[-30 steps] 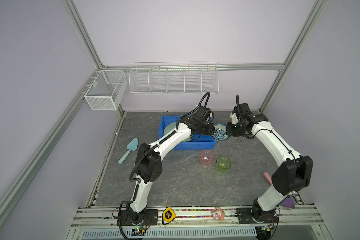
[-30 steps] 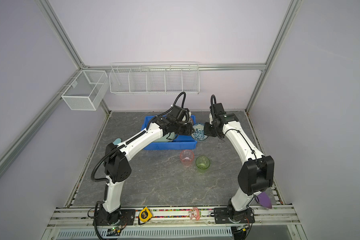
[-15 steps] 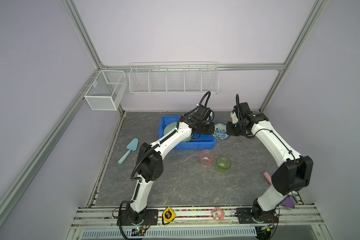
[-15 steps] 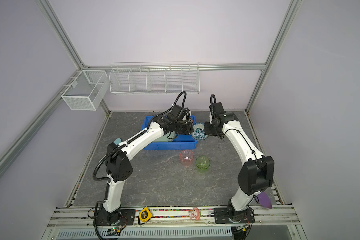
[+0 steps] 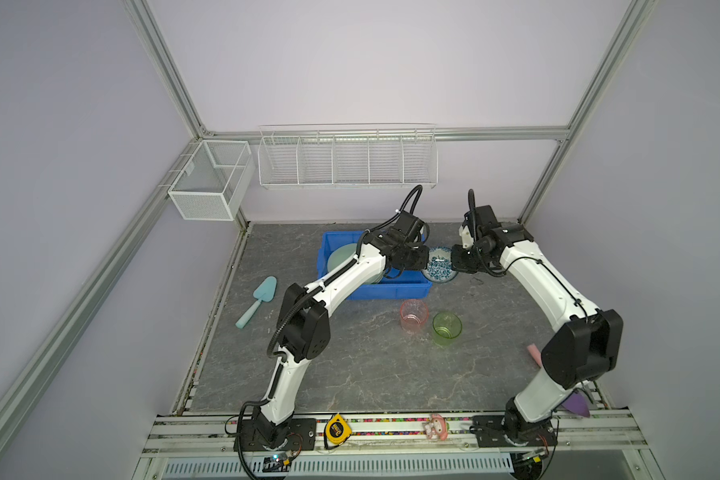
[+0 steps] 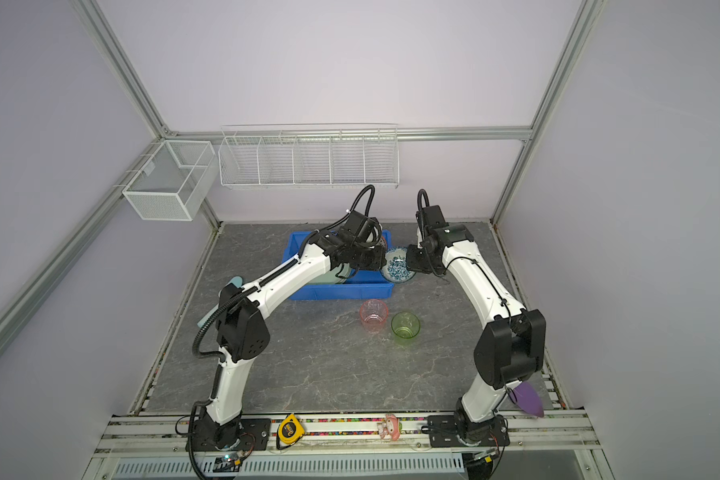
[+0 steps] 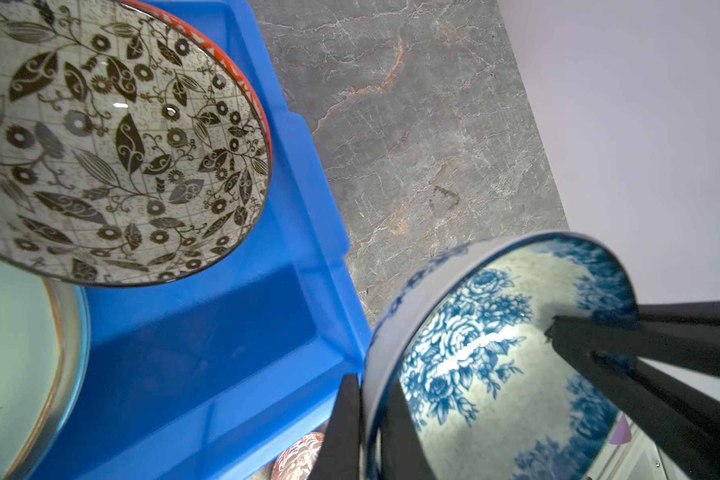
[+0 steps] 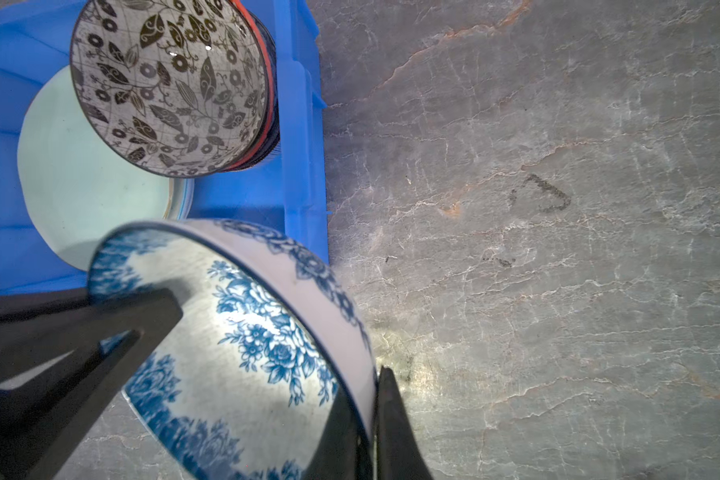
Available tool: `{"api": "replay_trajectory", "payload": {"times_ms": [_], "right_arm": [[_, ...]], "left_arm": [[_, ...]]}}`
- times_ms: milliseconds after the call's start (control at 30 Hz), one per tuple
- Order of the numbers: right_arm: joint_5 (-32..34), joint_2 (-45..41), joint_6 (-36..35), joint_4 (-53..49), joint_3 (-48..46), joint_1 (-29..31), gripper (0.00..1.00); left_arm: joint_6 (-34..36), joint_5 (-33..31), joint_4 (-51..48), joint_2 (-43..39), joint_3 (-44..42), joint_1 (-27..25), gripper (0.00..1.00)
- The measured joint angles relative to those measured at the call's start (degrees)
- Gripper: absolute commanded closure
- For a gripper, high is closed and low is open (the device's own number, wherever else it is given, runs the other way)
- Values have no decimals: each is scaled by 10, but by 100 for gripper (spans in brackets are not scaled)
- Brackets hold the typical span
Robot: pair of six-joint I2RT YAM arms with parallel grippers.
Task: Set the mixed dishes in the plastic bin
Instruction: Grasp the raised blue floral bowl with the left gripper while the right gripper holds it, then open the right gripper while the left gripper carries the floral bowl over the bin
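The blue-and-white floral bowl (image 5: 440,269) hangs tilted just outside the right wall of the blue plastic bin (image 5: 385,289), near the bin's front right corner, and appears lifted off the grey marbled table (image 5: 350,365). We have both arms on it. In the left wrist view the left gripper (image 7: 368,386) is clenched on the bowl's rim, one finger inside the wall and one outside. In the right wrist view the right gripper (image 8: 368,399) pinches the opposite side of the rim the same way. Inside the bin, which sits toward the table's far edge, we see a pale green plate (image 8: 80,174) lying flat and a black leaf-patterned bowl (image 8: 171,83) that seems nested on other bowls against the right wall. The pink cup (image 5: 413,315) and green cup (image 5: 446,328) stand just beside each other on the table in front of the bin, not yet collected. A teal scoop (image 5: 258,299) lies near the table's left edge and a purple scoop (image 5: 576,405) at its front right corner. We judge this to be a handover or a shared carry of the bowl. Next, the right gripper would need to let go, or both must travel together. The bowl must clear the bin's rim and settle on the bare floor near the front right corner, clear of the nested bowls.
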Motion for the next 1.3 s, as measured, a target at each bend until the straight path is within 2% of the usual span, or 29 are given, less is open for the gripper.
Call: {"api": "replay_trajectory", "payload": {"times_ms": [333,533,700,967,1300], "right_arm": [[-49,-8,7,36,-3,-13,64],[-107,-69,23,83,-41,-64,50],[-125,-118,27,95,-71,-111,47],[-142,-139,27,97,-107,-137,46],[-157,-139,24,98,-117,-152,46]], "left_arm": [[6,-8,-21,1,4,1,100],[6,-15,-36,6,27,9,100],[7,-35,-59,21,83,39,100],[20,-94,-104,99,210,84,100],[30,-122,-127,144,224,94,100]]}}
